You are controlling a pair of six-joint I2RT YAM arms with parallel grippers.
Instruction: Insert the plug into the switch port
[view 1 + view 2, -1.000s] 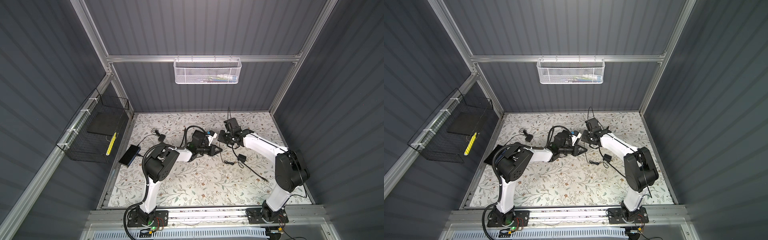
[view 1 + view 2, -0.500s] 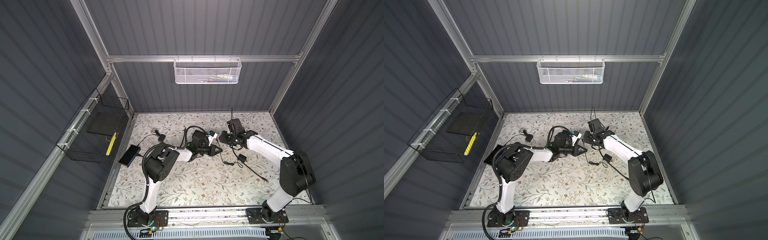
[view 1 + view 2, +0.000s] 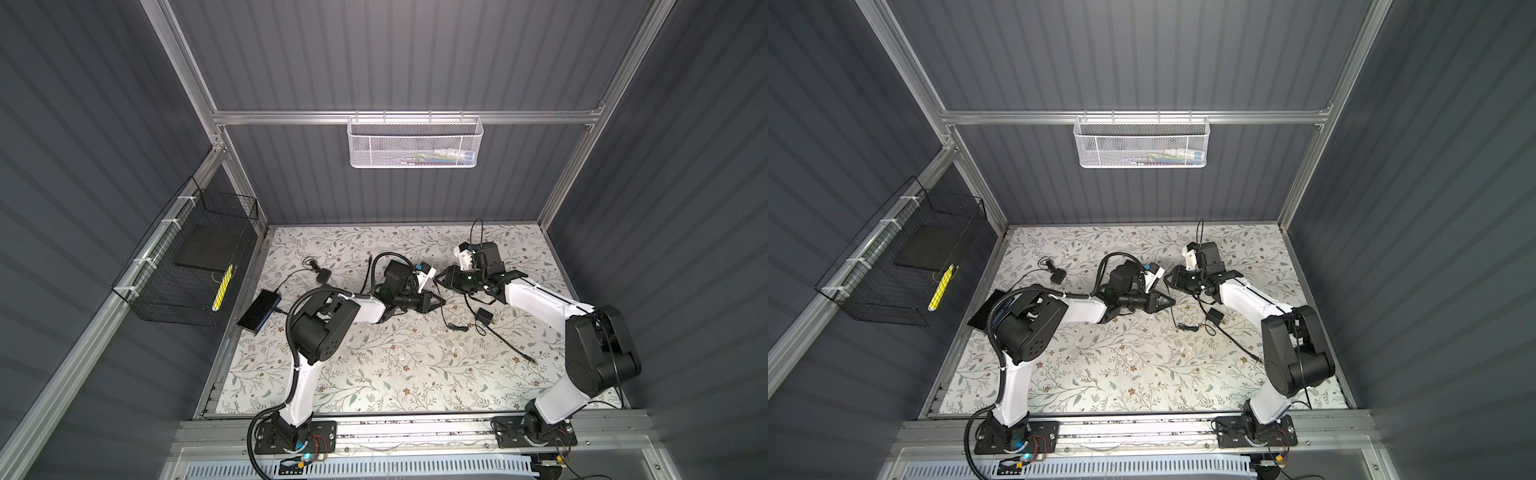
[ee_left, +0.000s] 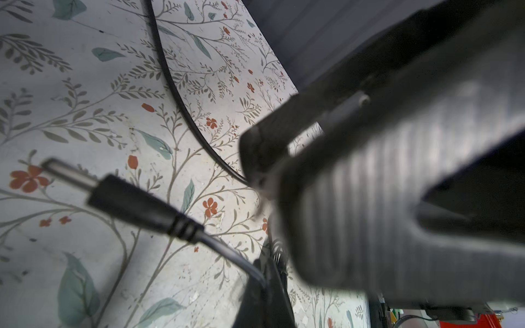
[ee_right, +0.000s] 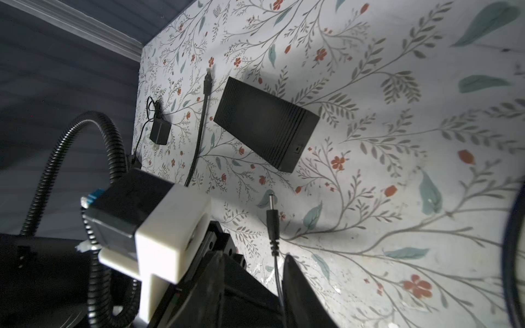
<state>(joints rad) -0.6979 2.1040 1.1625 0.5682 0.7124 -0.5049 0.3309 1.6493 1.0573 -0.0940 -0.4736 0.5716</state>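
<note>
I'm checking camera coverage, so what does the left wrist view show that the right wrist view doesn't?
Only left wrist: the ribbed flank of the right gripper, jaws apart. Only right wrist: a black box, an adapter, the left wrist camera. Both: the plug on its cable, over the floral table.

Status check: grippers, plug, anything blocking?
Left gripper shut on the cable just behind the plug. Right gripper open, empty. Plug free, not inserted. Right gripper crowds the left tip.
</note>
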